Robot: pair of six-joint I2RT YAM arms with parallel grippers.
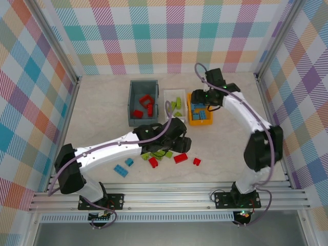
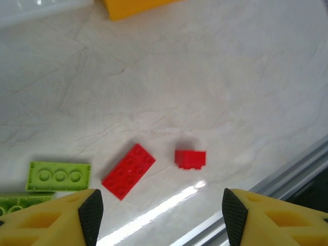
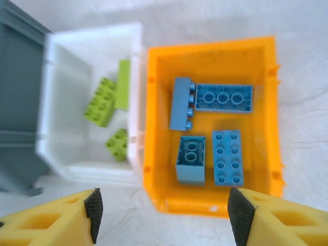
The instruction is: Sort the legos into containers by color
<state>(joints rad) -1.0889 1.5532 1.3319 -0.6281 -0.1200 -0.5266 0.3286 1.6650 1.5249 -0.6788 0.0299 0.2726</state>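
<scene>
While the left jaws hang spread over the counter (image 1: 97, 107), nothing sits between their black pads (image 2: 91, 215). Just ahead of them a red brick (image 2: 128, 170) lies flat, studs up. A small red brick (image 2: 190, 159) lies near its right, apart from it. Ahead of the left pad lies a green plate (image 2: 58, 176), with another green piece (image 2: 23, 200) just below it, partly hidden by the pad. Far ahead, at the top edge of the left wrist view, a corner of the orange bin (image 2: 134, 7) shows. From above, a blue brick (image 1: 121, 170) and a smaller blue one (image 1: 129, 162) lie well behind these jaws, beside the forearm.

The right jaws are spread too, holding nothing, and hang over the near wall of the orange bin. Ahead of and below them four blue bricks (image 3: 224, 98) lie inside it, none stacked. The white bin (image 3: 92, 36) stands just left of it, walls touching, with three green bricks (image 3: 101, 101) inside. Further left stands the grey bin (image 3: 15, 77), which holds several red pieces (image 1: 146, 105) in the top view.
</scene>
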